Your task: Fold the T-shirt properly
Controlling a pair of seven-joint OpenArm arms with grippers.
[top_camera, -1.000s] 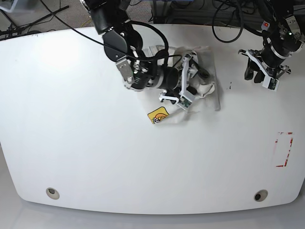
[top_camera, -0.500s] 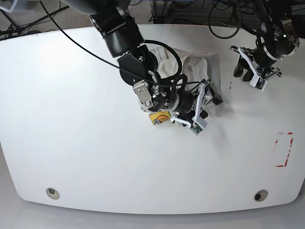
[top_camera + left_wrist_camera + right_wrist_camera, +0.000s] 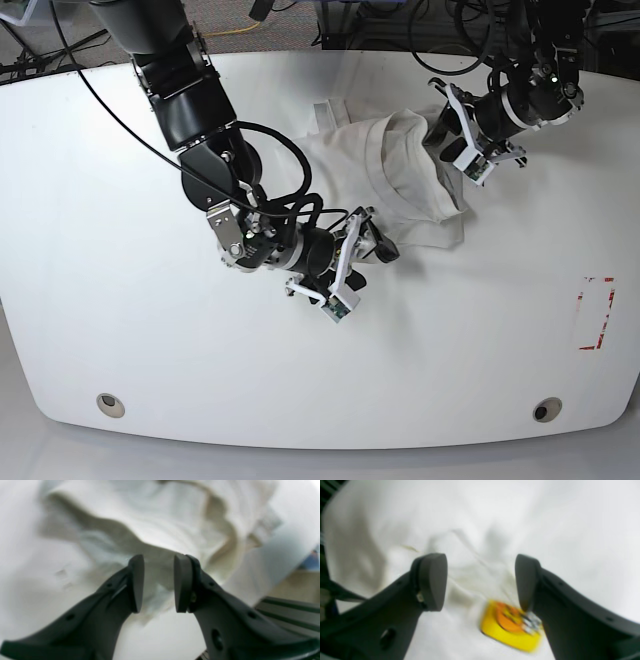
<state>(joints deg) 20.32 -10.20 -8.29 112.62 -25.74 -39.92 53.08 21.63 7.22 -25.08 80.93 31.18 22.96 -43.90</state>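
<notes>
The right pincer is open, the left only partly open, and both hold nothing, the right pincer spread wider than the left pincer, so each should pinch an edge of the crumpled T-shirt near the bench's far edge and pull it flat.

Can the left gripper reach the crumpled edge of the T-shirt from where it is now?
Probably yes. The left gripper hangs partly open right above the T-shirt, and nothing lies between its fingers and the folds.

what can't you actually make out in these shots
- Base view: the T-shirt graphic is hidden under the right gripper and its arm.
- Right wrist view: the yellow-orange graphic is blurred and partly behind a gripper finger; no lettering is readable.
- Left wrist view: blurred cloth behind the left gripper; which part of the shirt it is, and any contact, cannot be told.
</notes>
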